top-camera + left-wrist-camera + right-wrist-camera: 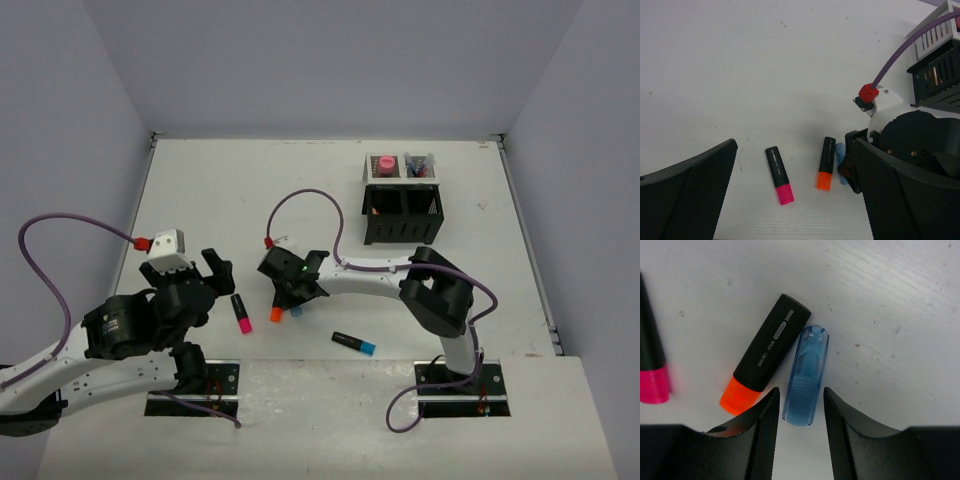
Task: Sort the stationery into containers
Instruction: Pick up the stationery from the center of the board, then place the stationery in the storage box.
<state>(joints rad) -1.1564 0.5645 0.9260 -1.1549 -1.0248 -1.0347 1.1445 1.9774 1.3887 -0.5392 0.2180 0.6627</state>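
From above, three markers lie on the table (pixel 450 290), a pink highlighter (pixel 241 315), an orange highlighter (pixel 275 313) and a blue highlighter (pixel 355 343), with one clear blue cap (pixel 296 311) just beside the orange one under the right gripper (pixel 292 292). One black basket and a white one behind it stand well apart at the back, with one pink glue stick (pixel 385 163) in a rear compartment. In the left wrist view the left gripper (pixel 797 150) holds its jaws wide, with two highlighters and the cap ahead of them. In the right wrist view the jaws stand narrow astride the cap's near end, with a sliver of table on each side.

Robotics laboratory test cell. Evidence: white table (pixel 200 200) enclosed by plain pale walls (pixel 330 60) at its far and side edges; left arm (pixel 130 330) and right arm (pixel 440 295) bolted at its near edge, trailing purple cables (pixel 305 192).
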